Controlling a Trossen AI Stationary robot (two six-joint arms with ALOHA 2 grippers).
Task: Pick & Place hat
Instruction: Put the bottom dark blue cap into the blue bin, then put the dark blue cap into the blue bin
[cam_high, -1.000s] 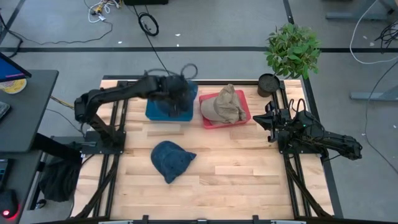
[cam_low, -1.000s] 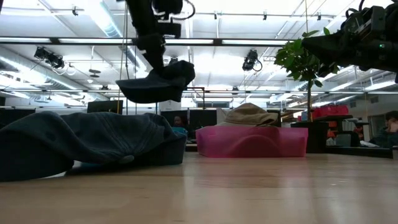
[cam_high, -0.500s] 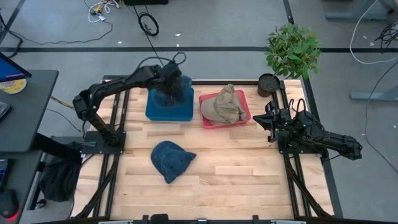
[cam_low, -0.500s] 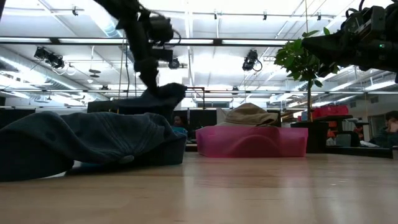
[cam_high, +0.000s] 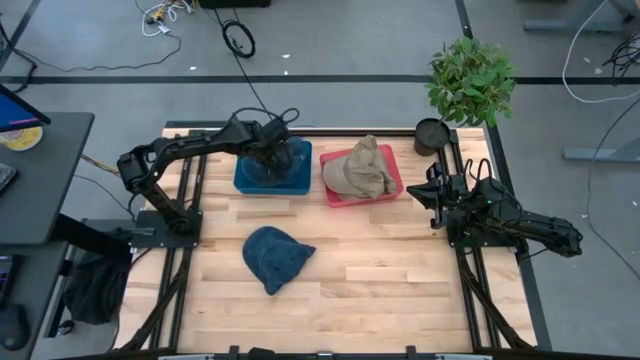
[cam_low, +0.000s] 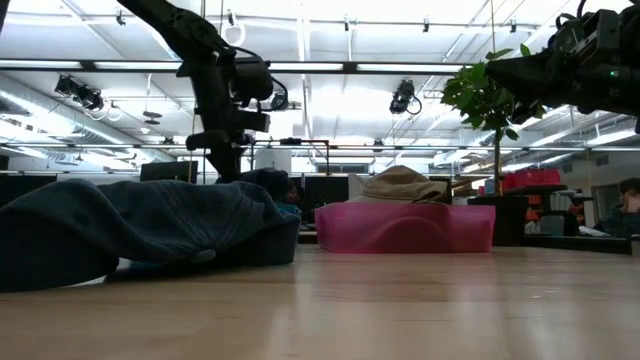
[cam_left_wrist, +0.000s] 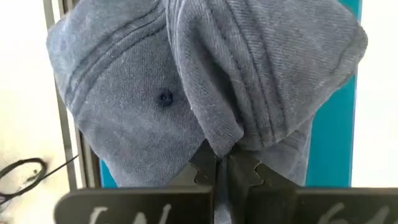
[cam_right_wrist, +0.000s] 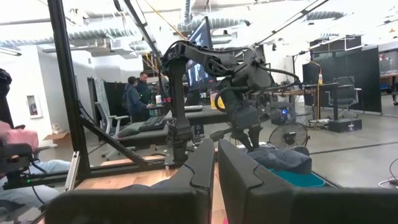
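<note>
Wooden table (cam_high: 400, 290): left gripper (cam_high: 277, 157) pinching blue denim cap (cam_left_wrist: 205, 81) over blue bin (cam_high: 270, 178); right gripper (cam_high: 432, 192) pressed together, idle beside red bin (cam_high: 391, 180).

Wooden table (cam_high: 400, 290) bears blue hat (cam_high: 275, 257), blue bin (cam_high: 262, 181), red bin (cam_high: 340, 194).

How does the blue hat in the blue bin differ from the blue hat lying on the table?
The blue hat in the blue bin is pinched by the shut left gripper; the blue hat on the table lies free, nearer the front edge. The first sits bunched inside the bin, the second spreads on bare wood. Both are blue-grey fabric.
</note>
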